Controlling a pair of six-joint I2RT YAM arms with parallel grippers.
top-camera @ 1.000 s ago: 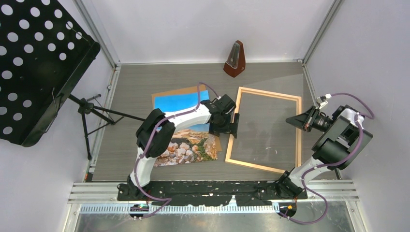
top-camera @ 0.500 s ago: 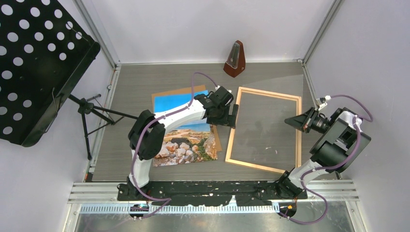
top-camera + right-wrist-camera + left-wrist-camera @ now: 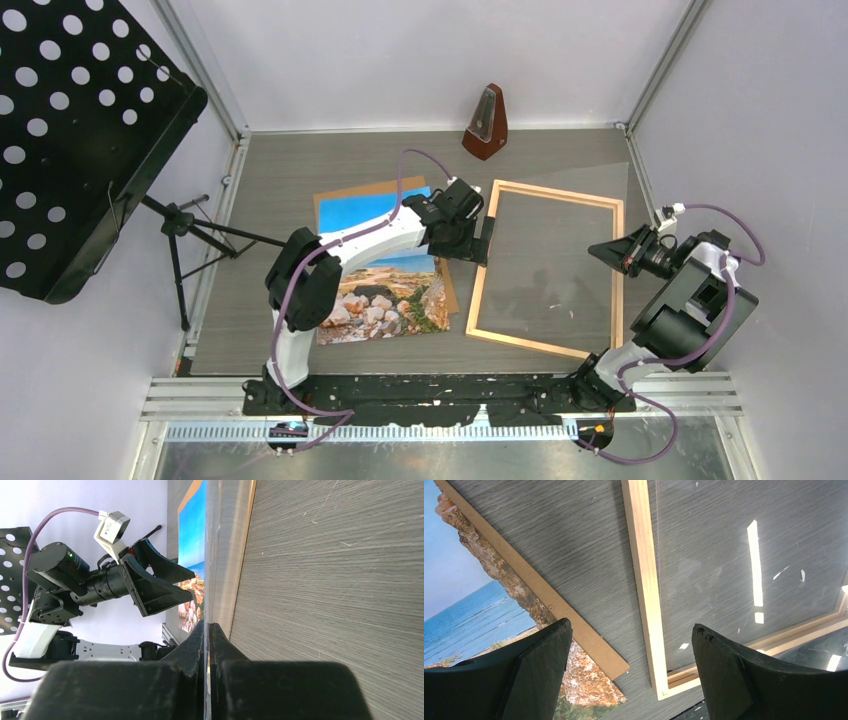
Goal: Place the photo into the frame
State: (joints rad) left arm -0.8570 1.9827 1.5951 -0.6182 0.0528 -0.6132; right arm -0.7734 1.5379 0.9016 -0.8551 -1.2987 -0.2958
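From above, the photo (image 3: 385, 300) lies face up on the grey counter (image 3: 300, 160), left of the frame (image 3: 540, 345) and apart from it, on a brown backing board (image 3: 365, 188) that shows along its far and right edges. The left hand (image 3: 483, 240) hangs over the frame's left rail near the far corner, just right of the photo. The right hand (image 3: 603, 250) is at the frame's right rail, well apart from the photo. A clear sheet (image 3: 555, 260) covers the frame's opening. A metronome (image 3: 487, 122) stands at the far wall, and a black music stand (image 3: 70, 130) is on the left.

In the left wrist view, the left hand (image 3: 630, 627) is spread wide and holds nothing. Its fingers straddle the frame's (image 3: 644, 580) pale wood rail and the backing board's (image 3: 549, 605) corner. The photo (image 3: 474, 615) shows blue sea and sky beside tan rock.

In the right wrist view, the right hand (image 3: 207, 627) is pinched closed on the edge of the clear sheet (image 3: 212, 555), seen edge-on. The frame (image 3: 247, 530) runs beside it, with the photo (image 3: 192, 545) and the left hand (image 3: 192, 583) beyond.
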